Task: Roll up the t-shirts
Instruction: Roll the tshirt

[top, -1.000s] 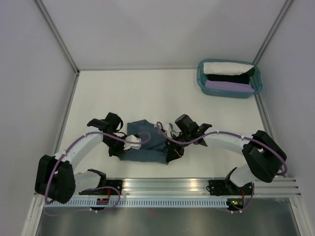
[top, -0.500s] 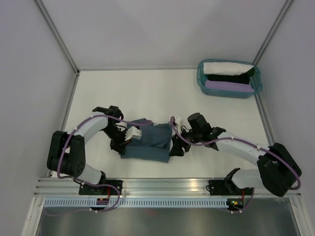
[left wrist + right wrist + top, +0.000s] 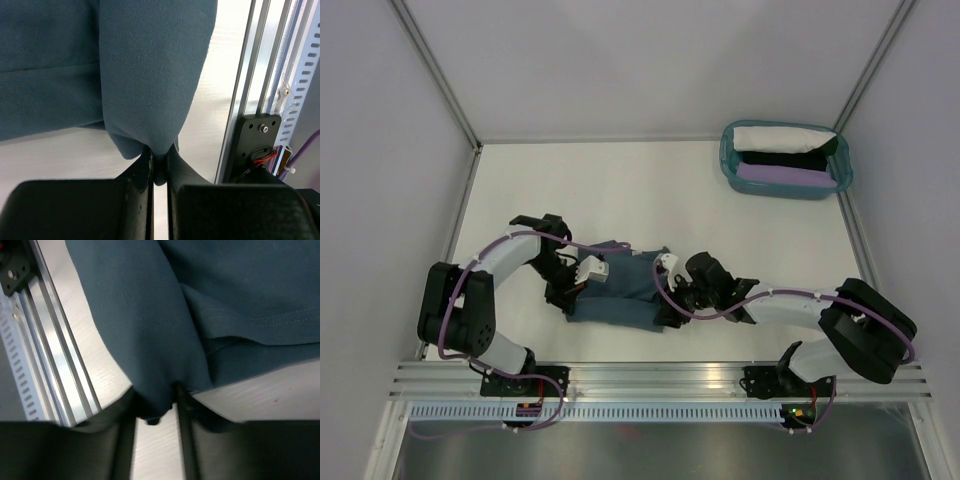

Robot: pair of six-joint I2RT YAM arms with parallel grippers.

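The slate-blue t-shirt (image 3: 620,292) lies as a partly rolled bundle near the table's front, between both arms. My left gripper (image 3: 566,296) is shut on the bundle's left end; in the left wrist view a fold of the shirt (image 3: 150,75) is pinched between the left gripper's (image 3: 160,161) fingers. My right gripper (image 3: 670,305) is at the bundle's right end. Its fingers stand apart in the right wrist view, with a hanging fold of the shirt (image 3: 150,325) reaching down into the gap of the right gripper (image 3: 156,402). White (image 3: 780,137), black (image 3: 792,158) and lilac (image 3: 778,174) bundles lie in the basket.
The teal basket (image 3: 726,160) stands at the back right corner, beside the right wall. A metal rail (image 3: 660,378) runs along the near edge, close in front of both grippers; it also shows as the rail (image 3: 250,75) and the rail (image 3: 55,350) in the wrist views.
The right gripper has opened. The left arm swung its elbow inward while staying shut on the shirt's left end.
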